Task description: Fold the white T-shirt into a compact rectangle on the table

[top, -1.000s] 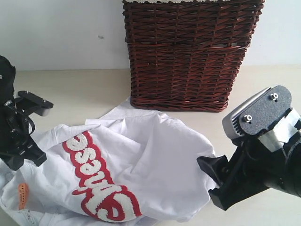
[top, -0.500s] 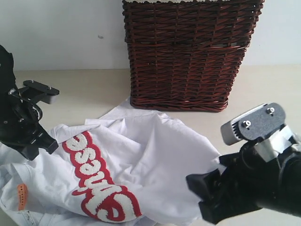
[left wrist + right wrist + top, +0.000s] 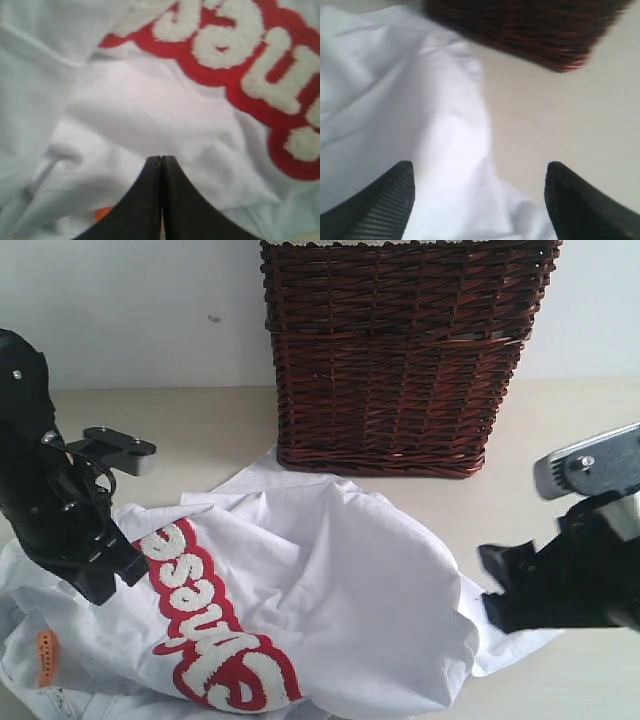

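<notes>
The white T-shirt lies crumpled on the table, its red-outlined lettering facing up and the orange neck tag at the front left. My left gripper is over the shirt's left part, beside the lettering. In the left wrist view the left gripper has its jaws pressed together, with no cloth between them, above white cloth and the lettering. My right gripper hangs open by the shirt's right edge. In the right wrist view the right gripper straddles the cloth edge without touching it.
A dark brown wicker basket stands at the back, just behind the shirt's far edge, and shows in the right wrist view as the basket. Bare table lies to the right of the shirt. A pale wall rises behind.
The left arm has moved right, over the shirt toward the lettering. The right gripper dipped low, then drew back to the right. The shirt's right side now spreads farther right.
</notes>
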Available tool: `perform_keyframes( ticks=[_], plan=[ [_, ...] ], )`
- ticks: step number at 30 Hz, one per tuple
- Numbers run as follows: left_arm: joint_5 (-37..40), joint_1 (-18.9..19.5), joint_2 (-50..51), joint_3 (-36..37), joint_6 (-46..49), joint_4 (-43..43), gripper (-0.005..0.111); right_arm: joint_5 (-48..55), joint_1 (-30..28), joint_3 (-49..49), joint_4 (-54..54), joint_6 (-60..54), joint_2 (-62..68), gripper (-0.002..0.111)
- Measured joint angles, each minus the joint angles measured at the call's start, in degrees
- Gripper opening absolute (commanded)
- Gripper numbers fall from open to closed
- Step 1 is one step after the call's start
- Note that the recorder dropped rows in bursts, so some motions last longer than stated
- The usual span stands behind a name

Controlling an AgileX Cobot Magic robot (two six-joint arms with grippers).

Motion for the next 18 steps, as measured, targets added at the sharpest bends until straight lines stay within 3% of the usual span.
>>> perform_keyframes(
  ticks=[4,8,9,12,18],
  plan=[
    [1.32,-5.46,0.00,0.00,1.59,-1.49,0.000,-11.28,0.00,-0.23,0.23,1.07,-1.50,0.047],
    [-0.35,-12.19,0.40,0.58,1.55,-2.41,0.000,-12.04,0.00,-0.45,0.36,0.82,-1.85,0.006],
    [-1.11,-13.50,1.05,1.18,1.18,-2.67,0.000,-11.29,0.00,-0.45,0.36,0.12,-1.85,0.000],
    [-1.86,-15.44,4.43,2.95,0.12,-2.70,0.000,-10.17,0.00,-0.45,0.47,-1.05,-1.85,0.000],
    [-0.18,-15.84,9.22,3.75,-6.14,0.59,0.000,-9.81,0.00,-0.45,0.47,-1.56,-1.85,0.000]
  ],
)
